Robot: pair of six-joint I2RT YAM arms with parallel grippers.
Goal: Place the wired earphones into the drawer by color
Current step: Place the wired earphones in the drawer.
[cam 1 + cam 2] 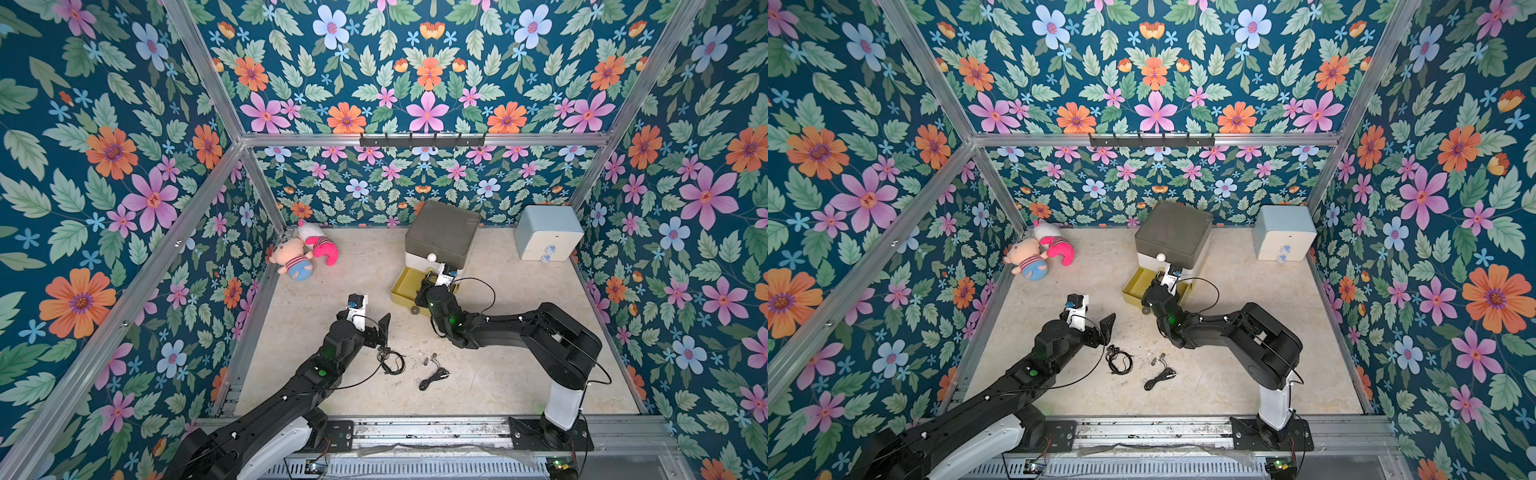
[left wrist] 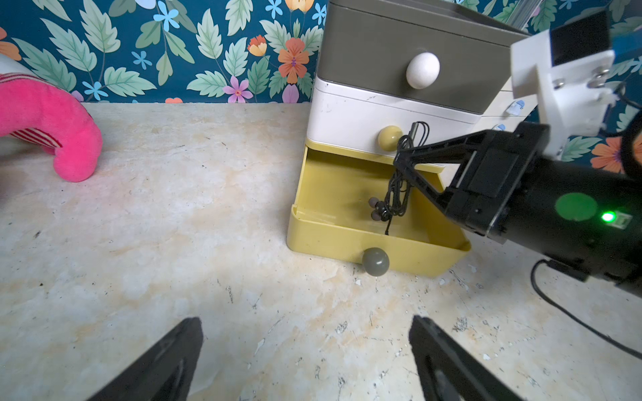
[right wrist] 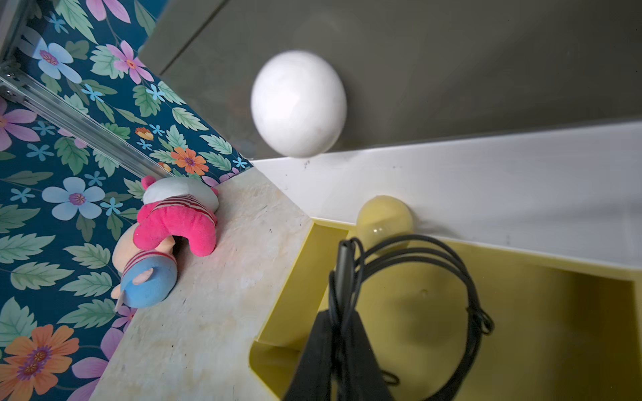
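Note:
The drawer (image 1: 442,237) stands at the back, its grey and white tiers closed. Its yellow bottom tier (image 2: 347,239) is pulled out. My right gripper (image 3: 342,319) is shut on a black bundle of wired earphones (image 2: 396,198), which dangles over the open yellow tier with the earbuds hanging inside it. Two more black wired earphones (image 1: 390,359) (image 1: 432,376) lie on the table in front, seen in both top views. My left gripper (image 2: 305,323) is open with nothing in it, just left of the nearer bundle (image 1: 1119,359).
Two plush toys (image 1: 307,251) lie in the back left corner. A pale blue two-drawer cabinet (image 1: 548,237) stands at the back right. A black hook rail (image 1: 422,140) hangs on the back frame. The right arm's cable (image 1: 482,286) loops beside the open tier.

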